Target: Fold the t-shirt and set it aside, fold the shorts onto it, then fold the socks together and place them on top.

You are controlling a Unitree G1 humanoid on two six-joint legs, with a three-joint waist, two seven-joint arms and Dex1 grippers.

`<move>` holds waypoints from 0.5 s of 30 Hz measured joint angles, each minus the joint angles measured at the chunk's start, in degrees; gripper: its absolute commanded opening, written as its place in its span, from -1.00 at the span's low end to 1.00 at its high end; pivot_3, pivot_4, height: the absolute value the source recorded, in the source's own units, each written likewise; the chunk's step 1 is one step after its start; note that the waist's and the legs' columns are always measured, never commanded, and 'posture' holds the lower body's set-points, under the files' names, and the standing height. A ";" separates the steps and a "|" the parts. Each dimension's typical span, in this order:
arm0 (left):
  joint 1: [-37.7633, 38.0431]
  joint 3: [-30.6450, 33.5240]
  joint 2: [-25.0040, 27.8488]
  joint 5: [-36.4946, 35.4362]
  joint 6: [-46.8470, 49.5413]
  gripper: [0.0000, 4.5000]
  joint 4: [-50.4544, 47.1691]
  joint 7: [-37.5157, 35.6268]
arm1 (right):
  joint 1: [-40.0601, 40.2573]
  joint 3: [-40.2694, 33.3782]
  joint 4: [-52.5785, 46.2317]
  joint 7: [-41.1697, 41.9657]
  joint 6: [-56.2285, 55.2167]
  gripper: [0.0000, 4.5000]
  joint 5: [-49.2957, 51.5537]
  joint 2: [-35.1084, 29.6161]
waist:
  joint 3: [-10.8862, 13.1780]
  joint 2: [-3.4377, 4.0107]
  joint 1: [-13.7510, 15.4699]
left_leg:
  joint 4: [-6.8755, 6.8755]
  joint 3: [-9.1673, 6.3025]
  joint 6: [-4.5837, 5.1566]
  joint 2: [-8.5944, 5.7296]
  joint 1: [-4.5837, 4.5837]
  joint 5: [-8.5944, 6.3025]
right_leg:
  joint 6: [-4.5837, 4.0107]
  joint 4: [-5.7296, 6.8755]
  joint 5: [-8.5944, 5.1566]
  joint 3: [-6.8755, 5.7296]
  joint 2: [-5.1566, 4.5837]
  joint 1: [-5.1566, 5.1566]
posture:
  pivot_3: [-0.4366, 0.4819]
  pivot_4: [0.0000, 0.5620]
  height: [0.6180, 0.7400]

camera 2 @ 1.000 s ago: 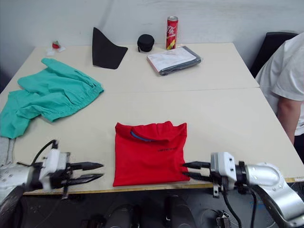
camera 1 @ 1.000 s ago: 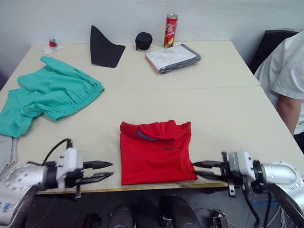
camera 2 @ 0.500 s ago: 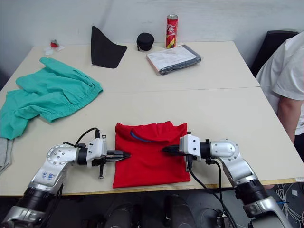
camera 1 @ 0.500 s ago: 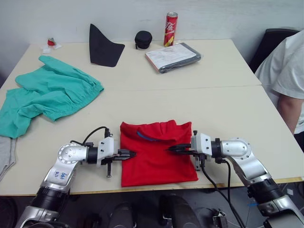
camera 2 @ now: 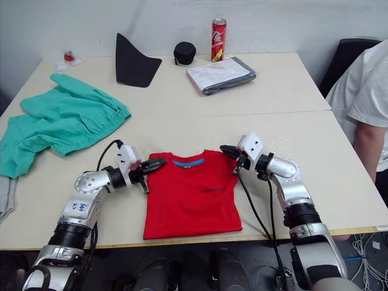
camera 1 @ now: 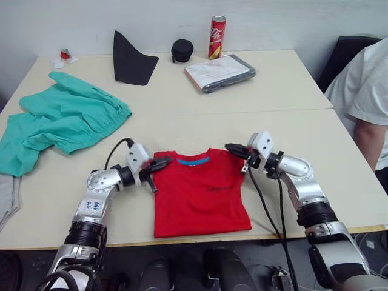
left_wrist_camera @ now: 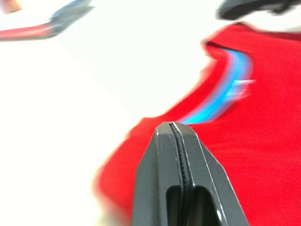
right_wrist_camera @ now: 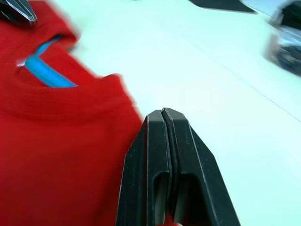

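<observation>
No text legible; red can (camera 1: 217, 37) script unreadable; t-shirt (camera 1: 200, 194) chest print too small.

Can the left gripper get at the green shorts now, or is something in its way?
Probably yes: the left gripper is shut but empty, over the t-shirt. The table between it and the shorts looks free.

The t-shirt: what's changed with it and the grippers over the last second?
Both grippers, left and right, came in from the near table edge, shut empty over the t-shirt and swept its top fold back to the far corners, so the blue collar band now shows flat. The shorts lie as before.
</observation>
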 measured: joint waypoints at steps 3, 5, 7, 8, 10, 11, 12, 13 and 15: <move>0.17 1.39 -0.21 -1.67 1.38 -0.99 -0.29 0.02 | 3.17 -0.90 -9.16 1.00 4.88 -1.00 2.30 -0.59 | 0.00 0.00 -0.05 | -0.06 -0.02 -0.02 0.02 0.00 0.00 | 0.00 -0.01 0.00 -0.01 0.02 -0.01 | -0.05 -0.47 1.00; 0.94 1.88 -0.14 -4.10 2.49 -0.99 -2.62 -2.31 | 6.22 -0.35 -16.19 2.00 8.32 -1.00 3.32 -0.88 | 0.00 0.00 -0.10 | -0.07 -0.02 -0.04 0.03 0.01 -0.01 | 0.00 -0.01 0.00 -0.02 0.04 -0.01 | -0.05 -0.47 1.00; 2.99 1.68 0.19 -7.73 3.87 -0.99 -7.64 -6.88 | 9.18 1.69 -23.05 2.21 12.20 -1.00 3.67 -0.85 | 0.00 0.00 -0.18 | -0.07 -0.01 -0.05 0.04 0.01 -0.01 | 0.00 -0.01 0.00 -0.02 0.03 -0.01 | -0.05 -0.47 1.00; 3.89 1.23 0.55 -8.76 4.57 -0.99 -9.93 -8.69 | 10.20 2.72 -25.37 2.15 13.48 -1.00 3.49 -0.84 | 0.00 0.00 -0.14 | -0.07 -0.01 -0.05 0.02 0.00 -0.01 | 0.00 -0.01 0.00 -0.02 0.03 -0.02 | -0.05 -0.47 1.00; 5.77 -1.01 1.99 -9.51 5.57 -0.99 -14.41 -11.92 | 12.13 5.69 -29.21 2.19 15.36 -1.00 2.36 -0.84 | 0.00 0.01 -0.07 | -0.07 -0.02 -0.06 0.02 0.03 -0.01 | 0.00 -0.02 -0.01 -0.02 0.03 0.02 | -0.05 -0.47 1.00; 6.44 -2.49 2.04 -9.48 6.07 -0.99 -16.34 -12.99 | 12.88 7.77 -30.41 1.98 16.35 -1.00 1.06 -0.65 | 0.00 0.01 -0.02 | -0.07 -0.02 -0.06 -0.01 0.03 -0.01 | 0.00 -0.02 -0.01 -0.01 0.02 0.03 | -0.05 -0.47 1.00; 7.05 -3.87 1.65 -9.38 6.56 -0.99 -17.68 -13.27 | 13.24 9.15 -30.56 1.49 17.14 -1.00 0.07 0.10 | 0.00 0.01 0.00 | -0.06 -0.03 -0.06 -0.01 0.03 -0.01 | 0.00 -0.03 0.00 -0.01 0.01 0.06 | -0.05 -0.47 1.00; 7.35 -5.21 0.83 -9.06 6.97 -0.99 -18.15 -13.12 | 13.52 10.08 -30.31 0.55 17.34 -1.00 -1.00 1.01 | 0.00 0.01 0.03 | -0.06 -0.03 -0.05 -0.04 0.04 -0.01 | 0.01 -0.03 0.00 -0.01 0.00 0.07 | -0.05 -0.47 1.00; 7.72 -8.20 -1.03 -6.89 6.76 -0.99 -17.85 -12.14 | 13.66 11.34 -28.34 -1.31 16.58 -1.00 -2.78 3.26 | -0.01 -0.01 0.14 | -0.05 -0.07 -0.04 -0.06 0.03 -0.01 | 0.02 -0.04 0.01 -0.01 0.00 0.08 | -0.05 -0.47 1.00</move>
